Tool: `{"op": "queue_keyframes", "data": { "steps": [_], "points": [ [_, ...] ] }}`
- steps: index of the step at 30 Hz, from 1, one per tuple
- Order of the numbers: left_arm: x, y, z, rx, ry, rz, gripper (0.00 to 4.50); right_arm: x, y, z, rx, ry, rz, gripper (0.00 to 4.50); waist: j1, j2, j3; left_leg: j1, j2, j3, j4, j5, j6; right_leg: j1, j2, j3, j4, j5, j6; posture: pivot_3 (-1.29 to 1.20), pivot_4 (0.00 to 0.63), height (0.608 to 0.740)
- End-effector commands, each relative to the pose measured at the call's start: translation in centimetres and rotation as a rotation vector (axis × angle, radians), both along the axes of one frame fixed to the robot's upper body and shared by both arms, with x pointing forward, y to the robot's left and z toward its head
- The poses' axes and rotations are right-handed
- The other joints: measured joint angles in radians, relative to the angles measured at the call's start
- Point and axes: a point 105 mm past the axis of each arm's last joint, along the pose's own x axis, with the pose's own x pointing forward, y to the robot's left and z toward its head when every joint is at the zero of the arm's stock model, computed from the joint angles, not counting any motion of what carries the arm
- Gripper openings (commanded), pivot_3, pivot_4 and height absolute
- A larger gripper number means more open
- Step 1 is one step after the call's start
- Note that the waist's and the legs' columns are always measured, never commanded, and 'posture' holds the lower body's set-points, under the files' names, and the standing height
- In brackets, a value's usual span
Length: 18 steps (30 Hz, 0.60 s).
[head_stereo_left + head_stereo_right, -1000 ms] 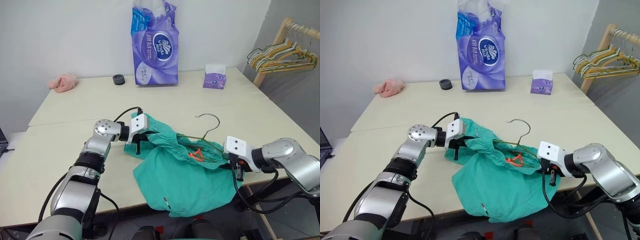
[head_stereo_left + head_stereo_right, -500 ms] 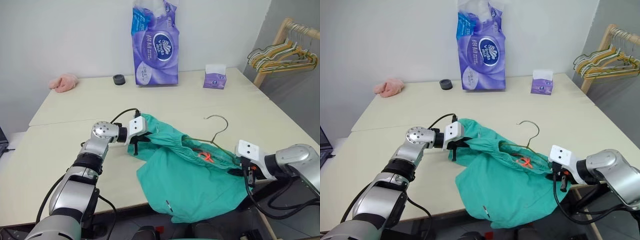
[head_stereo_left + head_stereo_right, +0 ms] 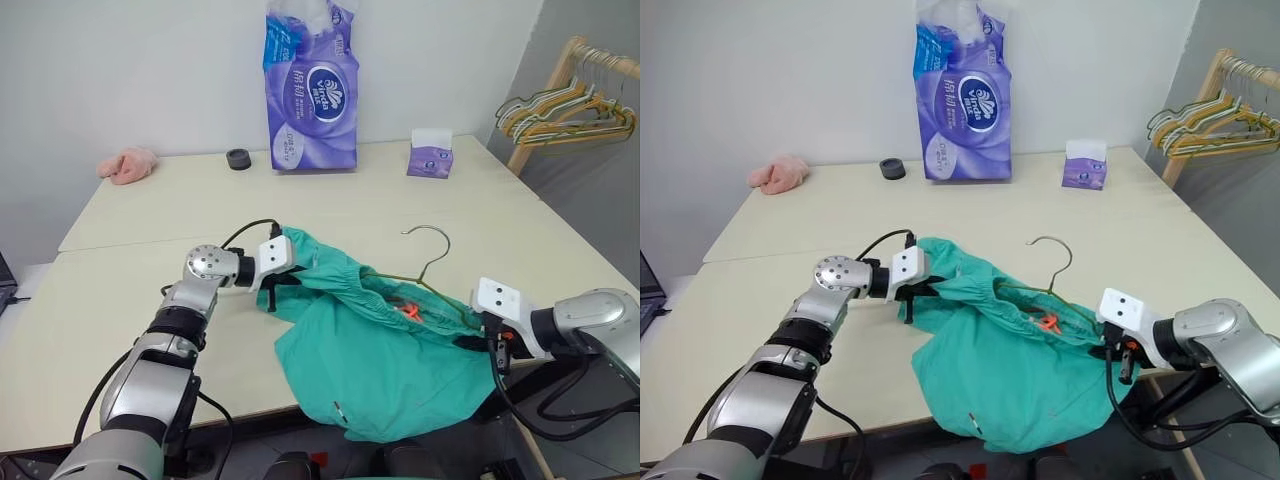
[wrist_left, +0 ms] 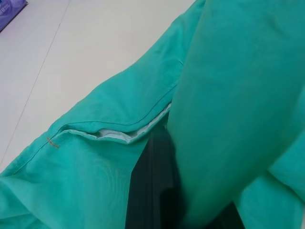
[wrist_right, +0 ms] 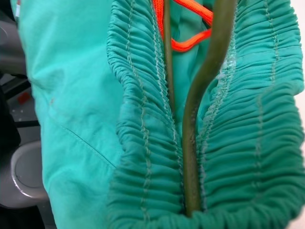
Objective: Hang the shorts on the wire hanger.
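The teal shorts (image 3: 385, 355) lie bunched at the table's front edge, part of them hanging over it. The wire hanger (image 5: 202, 90) runs inside the gathered waistband (image 5: 143, 143), and its hook (image 3: 426, 228) sticks up behind the cloth. An orange drawstring (image 3: 408, 312) shows in the waist opening. My left gripper (image 3: 278, 290) is shut on the shorts' left end, one dark finger (image 4: 152, 191) wrapped in cloth. At the right end my right gripper (image 3: 480, 338) is shut on the waistband, where the wire runs into the grip.
On the table (image 3: 150, 230) stand a purple tissue pack (image 3: 310, 85), a small tissue box (image 3: 429, 153), a black roll (image 3: 238, 159) and a pink cloth (image 3: 127, 165) along the back. A wooden rack with bunched hangers (image 3: 565, 105) stands at the far right.
My right gripper has drawn right and back toward the table's front edge, pulling the waistband and hanger with it and stretching the shorts wider. The left gripper has kept its hold in place.
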Motion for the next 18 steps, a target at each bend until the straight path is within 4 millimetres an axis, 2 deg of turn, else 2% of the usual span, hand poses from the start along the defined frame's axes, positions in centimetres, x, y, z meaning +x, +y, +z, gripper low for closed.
{"op": "queue_keyframes", "data": {
  "steps": [1,3,7,12,15,18],
  "points": [
    [0.2,-0.6,1.2,-0.044,-0.014,-0.005,0.20,0.4,0.4,1.6,0.016,-0.063,0.017,0.00,0.000,0.000,0.000,0.000,0.000,0.000,0.000,0.000,0.000,0.000,0.000,0.000,0.000,0.000,0.000,-0.17,0.024,0.740],
    [0.1,-0.8,1.5,-0.062,-0.011,-0.013,0.59,0.4,0.4,1.7,0.017,-0.067,0.020,0.00,0.000,0.000,0.000,0.000,0.000,0.000,0.000,0.000,0.000,0.000,0.000,0.000,0.000,0.000,0.000,-0.16,0.025,0.740],
    [0.1,-0.9,1.9,-0.082,-0.020,-0.001,1.84,0.4,0.5,1.7,0.018,-0.069,0.025,0.00,0.000,0.000,0.000,0.000,0.000,0.000,0.000,0.000,0.000,0.000,0.000,0.000,0.000,0.000,0.000,-0.16,0.025,0.740],
    [0.9,0.8,2.0,-0.037,-0.105,0.081,3.31,0.4,0.4,1.8,0.030,-0.068,0.002,0.00,0.000,0.000,0.000,0.000,0.000,0.000,0.000,0.000,0.000,0.000,0.000,0.000,0.000,0.000,0.000,-0.16,0.032,0.740],
    [2.2,1.9,3.7,-0.073,-0.167,0.176,3.31,0.6,-0.1,2.0,0.080,-0.057,-0.102,0.00,0.001,0.000,0.000,0.000,0.000,0.000,0.000,0.000,0.000,0.000,0.000,0.000,0.000,0.000,0.000,-0.16,0.036,0.740],
    [2.7,1.1,5.9,-0.187,-0.180,0.209,3.31,0.3,-1.2,1.6,0.126,-0.045,-0.242,0.00,0.009,-0.002,0.001,0.000,0.000,-0.001,0.000,0.000,0.000,0.000,0.000,0.000,0.000,0.000,0.000,-0.17,0.046,0.740]
  ]
}}
